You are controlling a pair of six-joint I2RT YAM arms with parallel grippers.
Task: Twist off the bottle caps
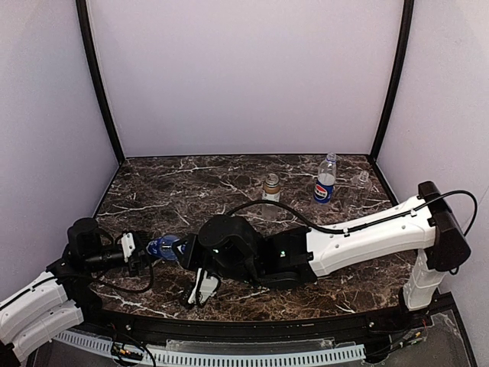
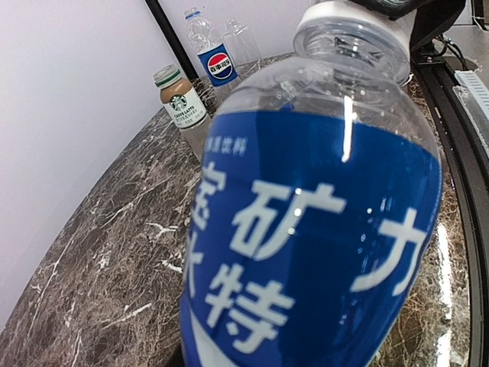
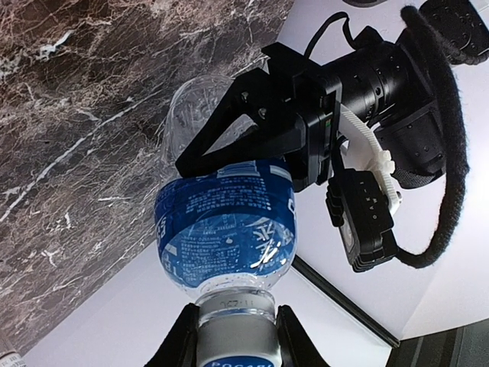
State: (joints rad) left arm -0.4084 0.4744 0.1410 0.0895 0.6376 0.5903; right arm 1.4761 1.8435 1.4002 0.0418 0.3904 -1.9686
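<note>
A blue-labelled bottle [image 1: 162, 246] hangs on its side above the table's near left. My left gripper [image 1: 149, 249] is shut on its body; one black finger [image 3: 229, 141] lies across the label in the right wrist view. The bottle [image 2: 313, 245] fills the left wrist view and hides those fingers. My right gripper [image 3: 235, 340] is opening around its white cap [image 3: 235, 348], one finger on each side. The other bottles stand at the back right: a short brown one [image 1: 270, 187], a Pepsi one [image 1: 325, 180] with a blue cap [image 2: 192, 13], and an unlabelled one [image 1: 361, 180].
The dark marble table [image 1: 176, 191] is boxed in by pale walls with black corner posts [image 1: 99, 76]. My right arm [image 1: 367, 233] stretches across the near half of the table. A black rail [image 1: 252, 332] runs along the front edge.
</note>
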